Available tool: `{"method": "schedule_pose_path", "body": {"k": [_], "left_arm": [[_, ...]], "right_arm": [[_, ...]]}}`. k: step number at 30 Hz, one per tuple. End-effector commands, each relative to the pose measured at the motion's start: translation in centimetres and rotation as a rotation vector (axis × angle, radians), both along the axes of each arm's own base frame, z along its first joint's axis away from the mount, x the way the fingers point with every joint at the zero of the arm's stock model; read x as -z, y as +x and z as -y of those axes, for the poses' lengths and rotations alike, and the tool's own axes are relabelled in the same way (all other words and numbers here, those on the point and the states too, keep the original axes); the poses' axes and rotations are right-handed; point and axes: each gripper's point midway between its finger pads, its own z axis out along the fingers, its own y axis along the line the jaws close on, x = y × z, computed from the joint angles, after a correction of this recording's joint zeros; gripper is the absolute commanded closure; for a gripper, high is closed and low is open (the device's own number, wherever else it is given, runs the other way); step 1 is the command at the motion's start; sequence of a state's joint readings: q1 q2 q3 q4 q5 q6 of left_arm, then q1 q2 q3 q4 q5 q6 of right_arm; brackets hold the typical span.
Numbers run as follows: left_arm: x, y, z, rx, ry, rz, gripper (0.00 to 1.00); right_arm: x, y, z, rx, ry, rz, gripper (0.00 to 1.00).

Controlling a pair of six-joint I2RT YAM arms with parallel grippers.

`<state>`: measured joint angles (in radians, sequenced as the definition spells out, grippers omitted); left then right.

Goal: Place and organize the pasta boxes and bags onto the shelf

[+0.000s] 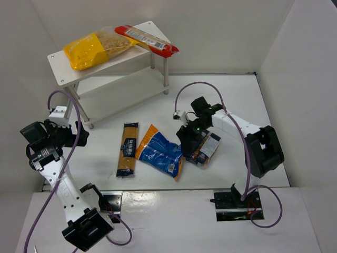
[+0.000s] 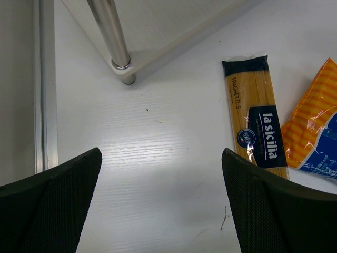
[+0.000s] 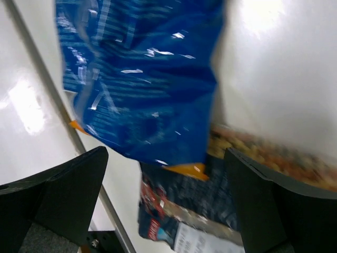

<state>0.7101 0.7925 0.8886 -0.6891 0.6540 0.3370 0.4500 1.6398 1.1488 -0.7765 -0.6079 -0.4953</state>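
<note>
The white two-tier shelf [image 1: 58, 66] stands at the back left, with a yellow clear bag [image 1: 95, 48] and a long red pack [image 1: 146, 40] on its top board. The orange-brown spaghetti pack [image 1: 127, 149] lies on the table and shows in the left wrist view [image 2: 258, 118]. The blue-and-orange bag [image 1: 159, 151] lies beside it and fills the upper right wrist view [image 3: 142, 74]. A dark blue pasta package [image 1: 205, 148] lies under my right gripper [image 1: 189, 138], which is open just above it [image 3: 210, 211]. My left gripper [image 2: 160, 205] is open and empty above bare table.
A shelf leg [image 2: 113, 37] and the lower board's corner stand ahead of the left gripper. White walls enclose the table on the left, back and right. The table's metal edge strip [image 2: 45, 84] runs along the left.
</note>
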Motion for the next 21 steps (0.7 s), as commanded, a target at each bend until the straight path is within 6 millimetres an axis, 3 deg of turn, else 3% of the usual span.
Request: {"method": "schedule_pose_path", "body": {"k": [1, 10, 14, 19, 21], "left_arm": [[-1.6, 0.3, 0.4, 0.029, 0.021, 0.048, 0.00], [-1.6, 0.3, 0.4, 0.029, 0.021, 0.048, 0.00], [-1.6, 0.4, 0.6, 0.038, 0.021, 0.048, 0.00], [-1.6, 0.4, 0.6, 0.038, 0.021, 0.048, 0.00], [-1.6, 0.4, 0.6, 0.038, 0.021, 0.048, 0.00]], "right_arm": [[-2.8, -0.6, -3.0, -0.133, 0.104, 0.056, 0.00], [-2.3, -2.7, -5.5, -0.253, 0.212, -0.060, 0.00], [-1.2, -2.7, -5.6, -0.254, 0.216, -0.077, 0.00], [0.2, -0.8, -5.8, -0.189, 0.170, -0.030, 0.00], [0.7, -1.1, -6.0, -0.198, 0.156, -0.039, 0.00]]}}
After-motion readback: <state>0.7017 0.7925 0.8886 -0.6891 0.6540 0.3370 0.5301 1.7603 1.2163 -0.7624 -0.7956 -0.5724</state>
